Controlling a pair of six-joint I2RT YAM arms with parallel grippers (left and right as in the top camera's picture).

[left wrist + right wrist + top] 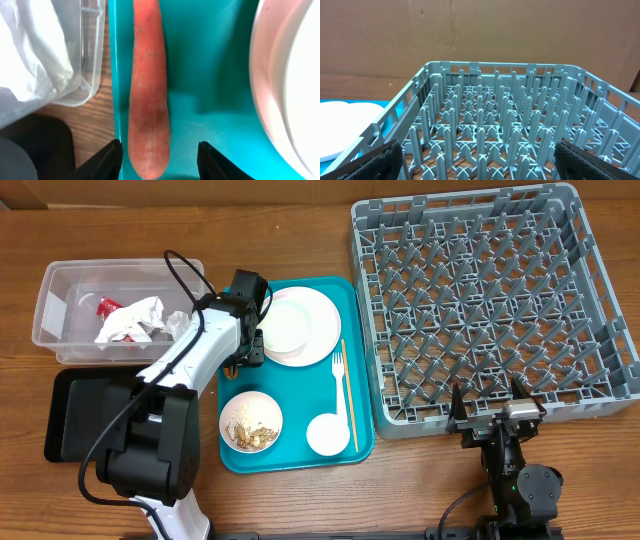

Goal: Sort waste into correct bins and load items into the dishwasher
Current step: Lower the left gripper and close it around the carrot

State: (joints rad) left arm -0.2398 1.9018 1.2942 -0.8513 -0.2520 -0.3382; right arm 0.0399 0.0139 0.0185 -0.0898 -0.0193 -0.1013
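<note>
An orange carrot (148, 100) lies lengthwise on the teal tray (215, 125), close to its left rim. My left gripper (160, 145) is open and straddles the carrot's blunt end, with a gap on both sides. In the overhead view, the left gripper (246, 352) sits at the tray's left edge beside the white plate (300, 325). The clear tub (60, 280) holds crumpled napkins (130, 320) and a red wrapper (106, 305). My right gripper (488, 408) is open and empty at the front wall of the grey dish rack (480, 300).
On the teal tray (330, 455) are a bowl of beige scraps (251, 423), a small white cup (327, 433), a white fork (338, 375) and a thin wooden stick (349, 395). A black tray (75, 405) lies front left, partly under my left arm.
</note>
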